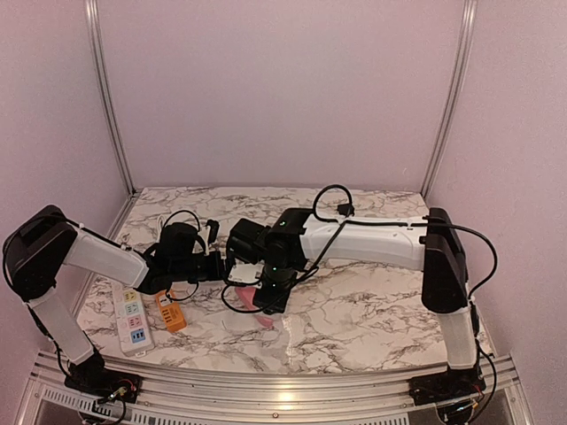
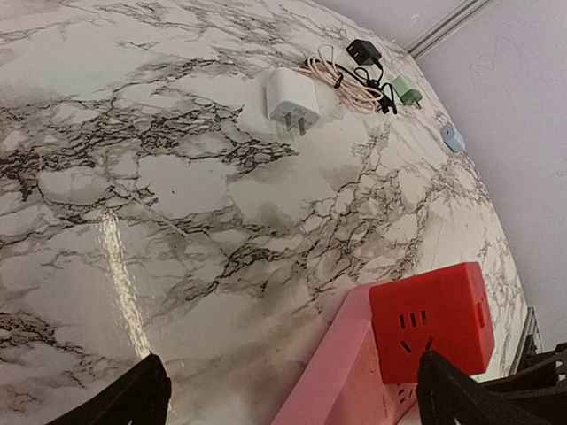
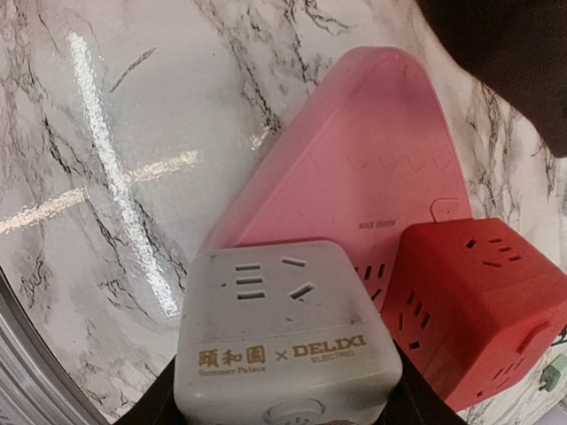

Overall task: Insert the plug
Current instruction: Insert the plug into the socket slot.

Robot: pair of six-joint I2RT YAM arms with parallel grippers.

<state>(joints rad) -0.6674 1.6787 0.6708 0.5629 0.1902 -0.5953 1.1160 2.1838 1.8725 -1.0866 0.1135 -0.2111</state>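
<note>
Item: grey cube plug (image 3: 283,328). We find it clamped in the right gripper (image 3: 283,403), jaws partly closed around it, over the pink power strip (image 3: 372,168) and just beside the red cube adapter (image 3: 478,301) seated on that strip. We cannot tell whether it touches the strip.
Left gripper (image 2: 292,394): spread wide, holding nothing, near the strip.
White charger (image 2: 291,97): well apart from the strip.

The left arm (image 1: 97,252) rises from the lower left of the top view, folds at its elbow and reaches right toward frame centre, the left gripper (image 1: 221,263) held roughly level with its jaws wide apart. The right arm (image 1: 381,235) climbs at the lower right and stretches left to centre, where the right gripper (image 1: 266,299) points down, its jaws clamped on a grey plug cube (image 3: 283,328)
</note>
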